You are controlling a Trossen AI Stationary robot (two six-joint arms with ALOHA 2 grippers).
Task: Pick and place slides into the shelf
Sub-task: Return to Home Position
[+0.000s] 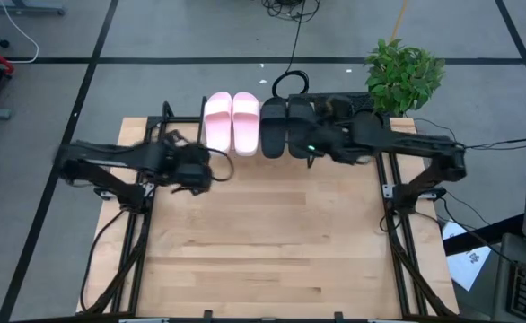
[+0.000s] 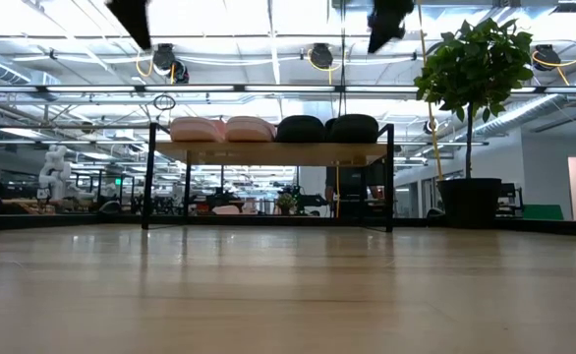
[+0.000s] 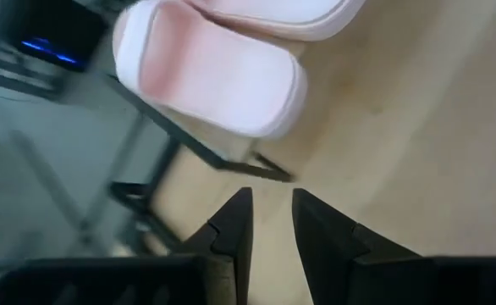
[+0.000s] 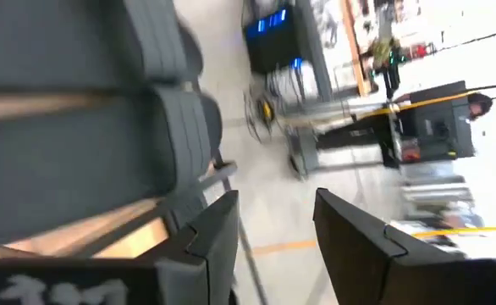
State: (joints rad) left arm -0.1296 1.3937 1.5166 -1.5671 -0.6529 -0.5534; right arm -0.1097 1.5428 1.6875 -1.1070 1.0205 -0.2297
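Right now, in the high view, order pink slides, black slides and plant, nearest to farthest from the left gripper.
1. Pink slides: left pair, closest to the left gripper.
2. Black slides: right pair.
3. Plant: far right, beyond them.

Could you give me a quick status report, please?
Pink slides, black slides on shelf. Left gripper at pink end, right gripper at black end, jaws open, empty. Nothing blocking.

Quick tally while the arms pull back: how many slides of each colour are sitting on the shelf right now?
Pink slides: 2
Black slides: 2
Total on the shelf: 4
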